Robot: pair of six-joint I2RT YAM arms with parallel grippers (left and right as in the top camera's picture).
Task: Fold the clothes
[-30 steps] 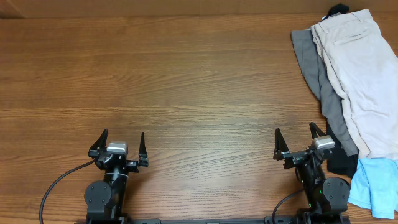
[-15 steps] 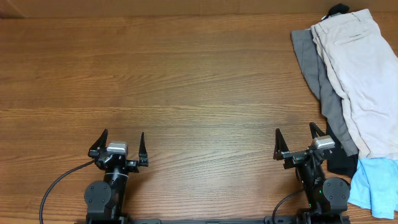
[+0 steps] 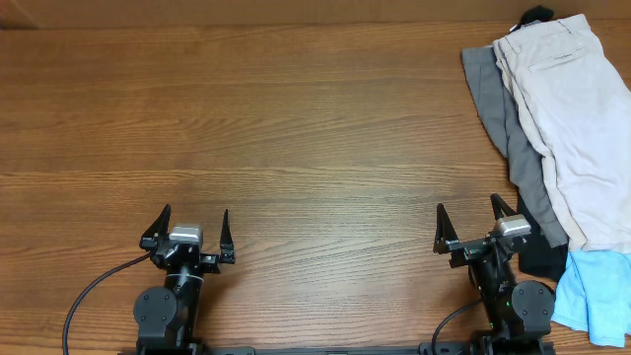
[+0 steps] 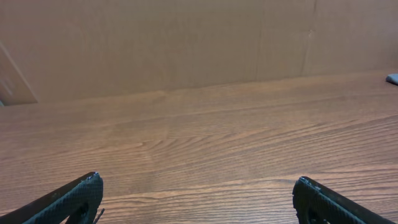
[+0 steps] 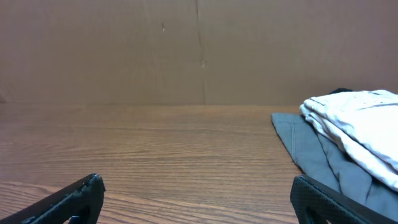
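Note:
The beige shorts [image 3: 577, 118] lie at the table's far right, on top of a pile, with a welt pocket showing. They also show in the right wrist view [image 5: 357, 118] at the right. My left gripper [image 3: 187, 227] is open and empty near the front edge at the left; its view shows only bare wood between its fingertips [image 4: 81, 193]. My right gripper [image 3: 466, 223] is open and empty near the front edge, left of the pile and apart from it.
A grey garment [image 3: 508, 128] lies under the shorts, also in the right wrist view [image 5: 311, 146]. A light blue garment [image 3: 596, 296] lies at the front right corner. A black item [image 3: 537, 15] peeks out behind the pile. A brown wall [image 5: 186, 50] stands behind the table.

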